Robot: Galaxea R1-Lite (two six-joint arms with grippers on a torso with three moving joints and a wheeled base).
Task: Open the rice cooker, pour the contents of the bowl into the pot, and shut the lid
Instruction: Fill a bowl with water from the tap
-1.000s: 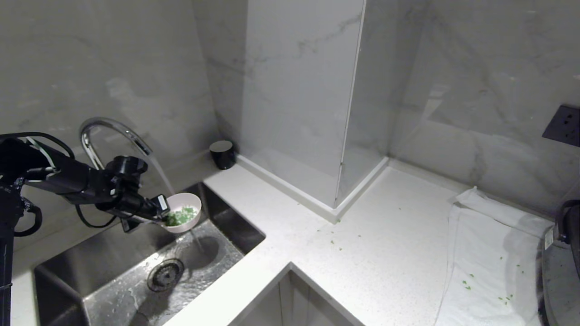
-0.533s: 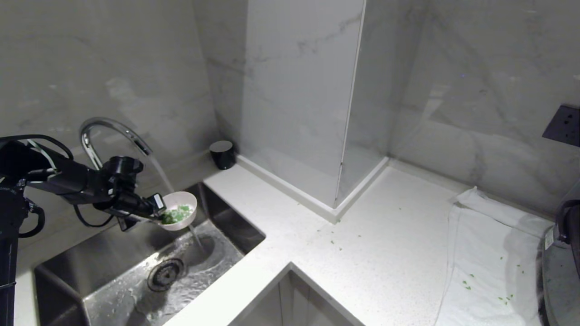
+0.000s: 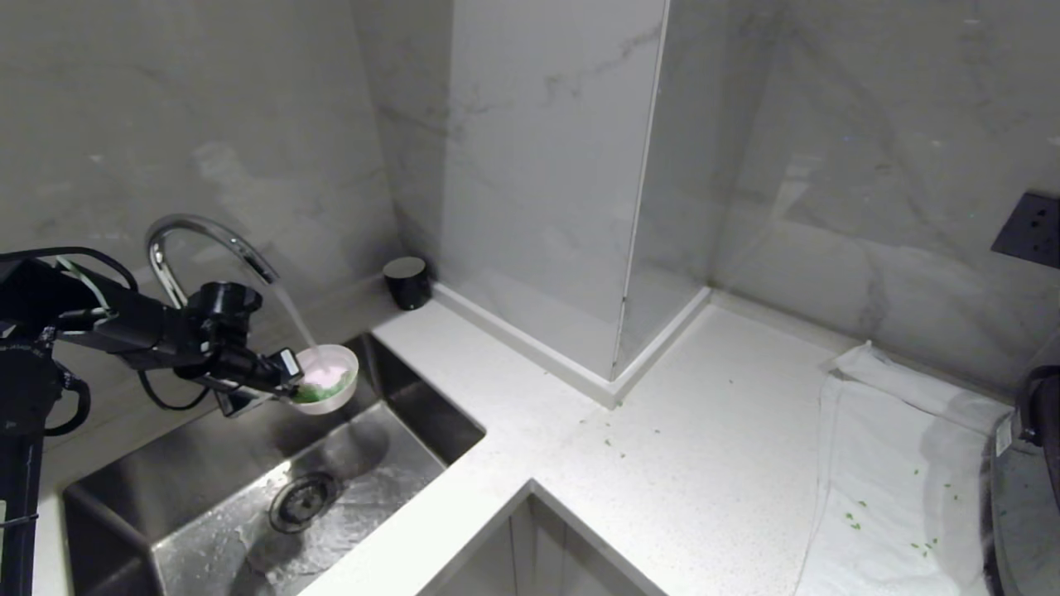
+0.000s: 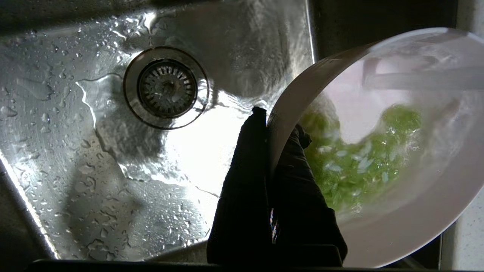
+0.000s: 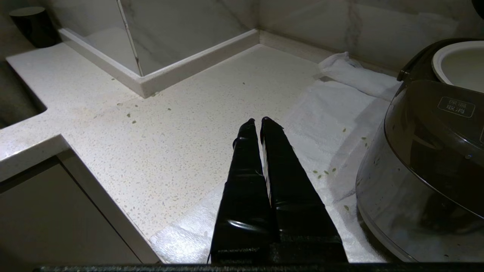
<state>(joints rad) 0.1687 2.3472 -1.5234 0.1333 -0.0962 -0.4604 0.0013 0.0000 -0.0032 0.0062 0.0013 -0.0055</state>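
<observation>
Water runs from the curved chrome faucet straight into the bowl, which the left gripper holds out over the steel sink. That gripper's two black fingers are clamped tight on the bowl's rim, one outside the wall and one inside, as the left wrist view shows. The bowl is tipped a little toward the arm, and the contents of the bowl, chopped green bits, are heaped against the lower side next to the inner finger, awash in churning water. Below and beside the bowl lies the round drain, with the wet sink floor around it beaded with drops. The right gripper hangs above the white speckled countertop with its fingers pressed together and nothing between them. Just beside it a white towel is spread on the counter, with a few green bits scattered on it, and the rice cooker stands on the towel's far edge. The pot shows its pale lining behind the dark front panel. A small black cylinder stands at the wall behind the sink.
</observation>
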